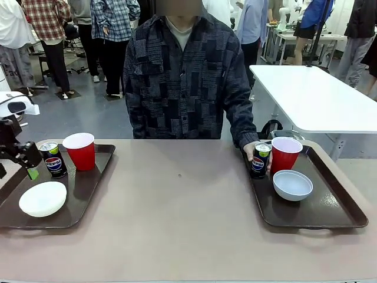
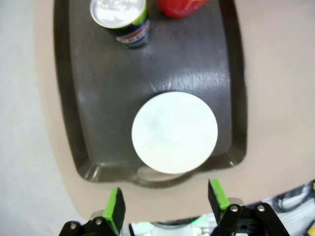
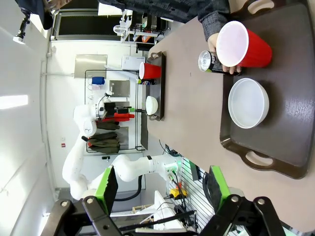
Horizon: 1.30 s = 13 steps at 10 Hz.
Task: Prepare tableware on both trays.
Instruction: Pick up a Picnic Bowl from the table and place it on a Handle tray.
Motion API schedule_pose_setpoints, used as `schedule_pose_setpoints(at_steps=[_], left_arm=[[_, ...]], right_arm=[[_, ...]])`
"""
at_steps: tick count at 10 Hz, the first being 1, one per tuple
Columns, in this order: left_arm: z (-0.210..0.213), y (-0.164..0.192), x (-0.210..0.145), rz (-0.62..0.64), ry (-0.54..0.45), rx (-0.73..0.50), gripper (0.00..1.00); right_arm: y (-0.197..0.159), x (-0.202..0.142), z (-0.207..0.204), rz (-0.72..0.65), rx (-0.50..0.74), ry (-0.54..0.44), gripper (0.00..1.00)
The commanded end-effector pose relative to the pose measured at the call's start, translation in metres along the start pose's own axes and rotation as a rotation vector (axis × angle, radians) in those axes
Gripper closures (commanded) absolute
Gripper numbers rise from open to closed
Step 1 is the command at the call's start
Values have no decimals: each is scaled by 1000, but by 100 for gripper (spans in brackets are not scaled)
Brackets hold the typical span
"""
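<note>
I see two dark brown trays on the bench. The left tray (image 1: 88, 191) carries an upright Pepsi can (image 1: 53, 159), an upright red cup (image 1: 80, 151) just beside it, and a white bowl (image 1: 43, 198) nearer me. The right tray (image 1: 339, 206) carries a second can (image 1: 260, 160), a second red cup (image 1: 285, 154) and a grey-blue bowl (image 1: 293, 184).

Beige surface (image 1: 182, 224), grey floor (image 1: 88, 112) behind, white table (image 1: 318, 97) far right, people standing (image 1: 112, 35) at back, bright indoor light.
</note>
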<state>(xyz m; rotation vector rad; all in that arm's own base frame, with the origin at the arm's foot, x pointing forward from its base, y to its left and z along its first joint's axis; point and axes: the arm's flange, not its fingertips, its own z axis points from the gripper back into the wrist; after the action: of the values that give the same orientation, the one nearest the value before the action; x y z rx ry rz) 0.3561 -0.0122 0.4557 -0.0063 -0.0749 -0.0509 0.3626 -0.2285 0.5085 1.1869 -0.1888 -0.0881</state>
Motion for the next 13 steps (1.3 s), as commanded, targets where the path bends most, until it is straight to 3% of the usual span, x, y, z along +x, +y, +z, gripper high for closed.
schedule_pose_setpoints(at_steps=[1,4,5,12,13], left_arm=[[14,1,-16,-25,-27,-44,0],[22,8,-9,78,-96,-13,0],[30,0,-15,-3,-59,-27,0],[31,1,-15,11,-66,-21,0],[52,11,-5,9,44,-257,0]], right_arm=[[2,-2,0,2,4,-2,4],[2,-2,0,2,4,-2,4],[2,-2,0,2,4,-2,4],[2,-2,0,2,4,-2,4],[2,-2,0,2,4,-2,4]])
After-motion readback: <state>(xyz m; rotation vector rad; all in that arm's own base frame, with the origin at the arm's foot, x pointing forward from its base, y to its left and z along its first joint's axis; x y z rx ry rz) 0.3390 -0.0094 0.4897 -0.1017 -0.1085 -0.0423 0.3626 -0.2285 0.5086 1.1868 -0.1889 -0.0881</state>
